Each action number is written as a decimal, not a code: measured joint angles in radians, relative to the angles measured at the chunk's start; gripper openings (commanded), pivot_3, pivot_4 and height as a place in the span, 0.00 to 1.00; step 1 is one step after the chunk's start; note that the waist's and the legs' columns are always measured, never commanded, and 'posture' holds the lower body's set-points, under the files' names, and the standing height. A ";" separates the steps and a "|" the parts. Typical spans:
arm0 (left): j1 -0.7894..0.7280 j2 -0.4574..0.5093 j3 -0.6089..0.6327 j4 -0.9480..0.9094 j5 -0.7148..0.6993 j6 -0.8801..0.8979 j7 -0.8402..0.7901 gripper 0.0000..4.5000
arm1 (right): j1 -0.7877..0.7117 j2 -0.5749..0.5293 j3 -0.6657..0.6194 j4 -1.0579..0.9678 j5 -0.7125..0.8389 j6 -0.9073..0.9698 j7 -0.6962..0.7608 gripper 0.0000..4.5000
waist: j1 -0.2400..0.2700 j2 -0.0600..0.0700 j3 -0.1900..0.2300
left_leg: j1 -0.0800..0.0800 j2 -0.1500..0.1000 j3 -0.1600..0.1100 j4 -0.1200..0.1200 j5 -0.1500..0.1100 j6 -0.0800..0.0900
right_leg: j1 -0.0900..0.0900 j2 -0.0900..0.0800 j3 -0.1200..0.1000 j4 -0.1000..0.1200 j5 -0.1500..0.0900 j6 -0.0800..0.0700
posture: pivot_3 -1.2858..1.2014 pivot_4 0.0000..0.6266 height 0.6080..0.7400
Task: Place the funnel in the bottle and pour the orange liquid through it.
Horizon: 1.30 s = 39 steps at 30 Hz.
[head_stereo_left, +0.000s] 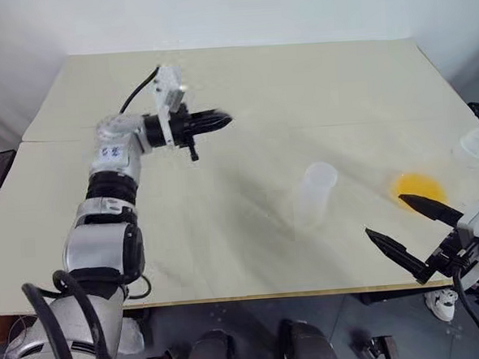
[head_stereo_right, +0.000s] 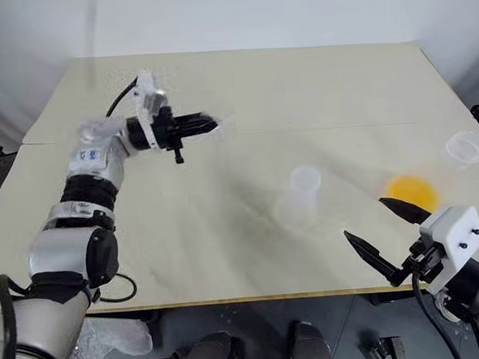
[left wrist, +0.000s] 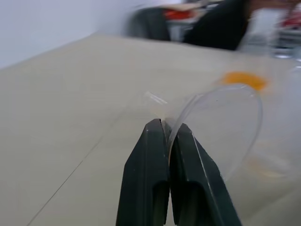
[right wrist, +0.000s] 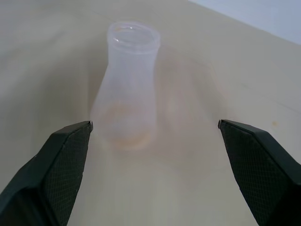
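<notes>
Left gripper [left wrist: 167, 136] pinched shut on the thin rim of the funnel [left wrist: 221, 127], carried in the air above the far left part of the table [head_stereo_left: 299, 86], pointing across toward the right. A hold on the wall edge only, with the clear cone hanging off to one side of the fingertips; likely to swivel or slip out under any quick swing. Hard to judge where the spout points, being nearly invisible against the pale table.

Right gripper [right wrist: 155, 129] spread wide and holding nothing, low at the near right edge, aimed at the bottle [right wrist: 129, 89] with a gap on both sides. Bottle upright near the middle of the table, well apart from the funnel, neck open, a faint orange tint at its base. No support on it yet; likely to tip or skid if the funnel lands off-centre on the narrow neck.

Further right, the orange liquid [head_stereo_left: 419, 190] showing as a bright pool, seemingly in a second clear flask just beyond the right gripper's fingertips. A small clear cup [head_stereo_left: 478, 145] at the far right edge. Risk of knocking the flask with the open right fingers and spilling. Later, overflow if poured faster than the funnel drains.
</notes>
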 measured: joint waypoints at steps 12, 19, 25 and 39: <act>-0.046 -0.048 -0.159 -0.151 -0.015 0.267 -0.179 0.01 | 0.050 0.034 -0.014 -0.024 -0.004 -0.022 -0.002 1.00 | 0.002 0.000 0.000 | 0.001 0.004 -0.001 0.000 0.000 0.000 | -0.001 0.001 0.003 0.000 0.000 0.000 | 0.52 0.24 1.00; -0.129 -0.043 -0.216 -0.152 -0.007 0.359 -0.201 0.01 | 0.078 0.068 -0.009 -0.042 -0.027 -0.041 -0.022 1.00 | 0.003 0.000 0.000 | 0.000 0.004 -0.004 0.000 0.000 0.001 | -0.001 0.001 0.004 -0.001 0.000 0.000 | 0.52 0.24 1.00; -0.136 -0.042 -0.284 -0.159 -0.008 0.414 -0.203 0.01 | 0.069 0.070 0.001 -0.044 -0.038 -0.041 -0.032 1.00 | 0.000 0.000 0.000 | 0.001 0.004 -0.004 0.000 0.000 0.001 | -0.001 0.001 0.005 -0.001 0.000 0.000 | 0.52 0.24 1.00; -0.224 -0.034 -0.483 -0.162 -0.122 0.419 -0.203 0.01 | 0.045 0.069 0.032 -0.031 -0.047 -0.044 -0.026 1.00 | 0.001 0.000 0.000 | 0.000 0.004 -0.004 0.001 0.000 0.001 | -0.001 0.001 0.005 -0.001 0.000 0.000 | 0.52 0.24 1.00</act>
